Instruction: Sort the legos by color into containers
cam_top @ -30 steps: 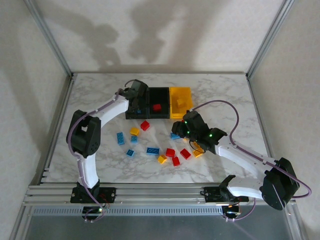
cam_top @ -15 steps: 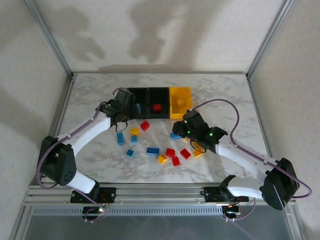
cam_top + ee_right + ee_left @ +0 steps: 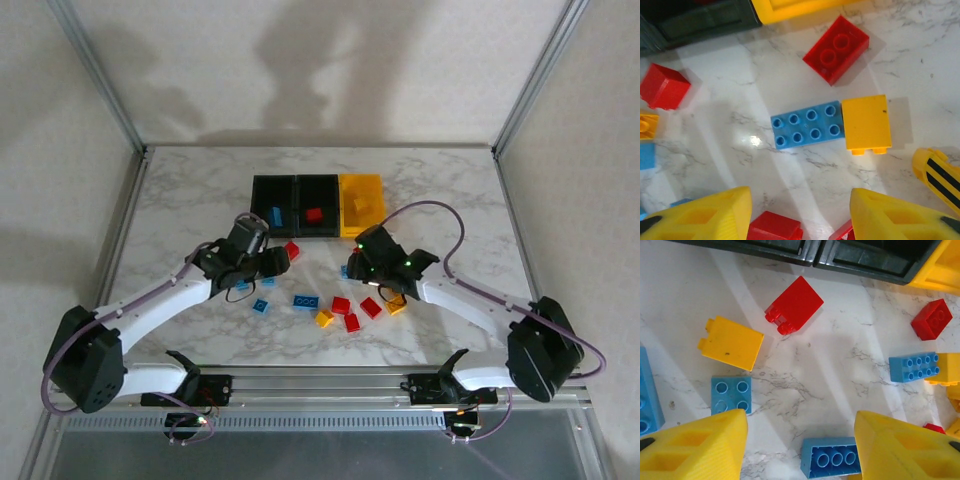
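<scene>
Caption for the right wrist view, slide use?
Open right gripper above a blue eight-stud brick beside a yellow brick.

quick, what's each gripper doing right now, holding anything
left gripper: open, holding nothing
right gripper: open, holding nothing
</scene>
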